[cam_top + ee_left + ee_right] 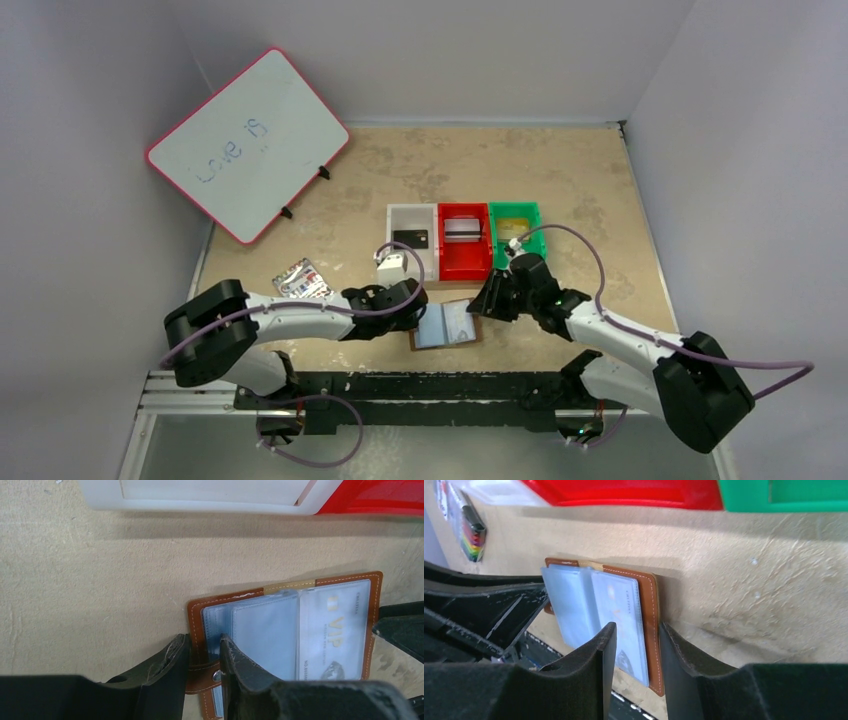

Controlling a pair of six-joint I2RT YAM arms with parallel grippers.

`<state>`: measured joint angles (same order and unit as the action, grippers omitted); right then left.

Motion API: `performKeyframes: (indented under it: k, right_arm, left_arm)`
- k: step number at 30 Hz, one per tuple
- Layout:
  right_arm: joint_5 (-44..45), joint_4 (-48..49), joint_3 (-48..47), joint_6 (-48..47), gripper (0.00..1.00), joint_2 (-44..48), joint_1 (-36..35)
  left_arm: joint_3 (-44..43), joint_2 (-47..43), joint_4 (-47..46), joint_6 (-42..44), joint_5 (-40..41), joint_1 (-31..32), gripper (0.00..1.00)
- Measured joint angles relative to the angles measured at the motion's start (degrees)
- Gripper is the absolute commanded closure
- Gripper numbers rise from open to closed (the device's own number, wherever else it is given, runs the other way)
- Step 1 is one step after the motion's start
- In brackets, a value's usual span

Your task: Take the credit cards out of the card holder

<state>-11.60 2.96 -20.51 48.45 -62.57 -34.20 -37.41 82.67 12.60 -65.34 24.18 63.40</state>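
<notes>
The brown card holder (445,325) lies open near the table's front edge, its bluish clear sleeves facing up. One sleeve holds a pale card printed VIP (332,630). My left gripper (205,652) is partly open over the holder's left edge (196,625), with the snap tab between the jaws. My right gripper (636,645) is partly open over the holder's right edge (651,630), one finger on the sleeve and one against the leather. A black credit card (411,239) lies in the white bin. In the red bin is a silvery one (461,228), and in the green bin a gold one (513,227).
The white bin (397,228), red bin (465,262) and green bin (537,235) stand in a row just behind the holder. A white pack with rainbow stripes (303,281) lies to the left. A whiteboard (248,143) leans at the back left.
</notes>
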Motion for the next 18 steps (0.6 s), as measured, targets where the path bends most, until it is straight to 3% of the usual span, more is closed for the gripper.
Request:
performKeyframes:
  k: [9,12,15,18]
  right_arm:
    - [4.61,-10.38,-2.16,1.20,0.54,9.22,-1.16]
    - [6.58,-12.52,-4.02,0.57,0.46,11.74,-1.16]
    - [7.41,-12.37,-3.91,1.14,0.31,13.64,-1.16]
    - [4.50,-8.31,-1.38,1.55,0.26,14.05,-1.09]
  left_arm:
    - [1.75,-4.46,2.67,-0.07,0.76,0.00,0.64]
    - [1.73,-5.31,4.37,-0.13,1.97,0.00,0.62]
    - [1.73,-6.08,5.88,-0.28,2.62,0.00,0.62]
    - [1.73,-7.43,6.60,-1.09,2.84,0.00,0.62]
